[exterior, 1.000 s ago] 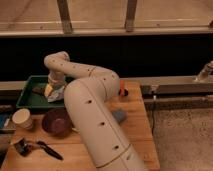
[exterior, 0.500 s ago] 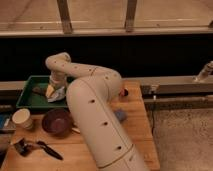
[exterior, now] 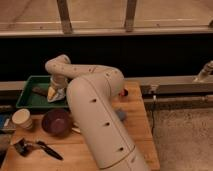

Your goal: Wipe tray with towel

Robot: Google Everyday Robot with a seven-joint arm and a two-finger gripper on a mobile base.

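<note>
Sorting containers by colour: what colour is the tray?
Green tray, camera view; end effector hangs over it.

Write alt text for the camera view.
A white robot arm reaches into a green tray at the back of a wooden table, its pincer at a pale towel. A maroon bowl and a paper cup sit in front of the tray.

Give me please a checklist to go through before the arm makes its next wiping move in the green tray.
1. Gripper over the tray: ok, it is down over the tray's right half.
2. Towel in the tray at the gripper: ok.
3. Towel firmly held: cannot tell.
4. Tray floor free for wiping: not ok, a dark block lies left of the towel.
5. Bowl outside the tray: ok, it stands on the table in front of it.
</note>
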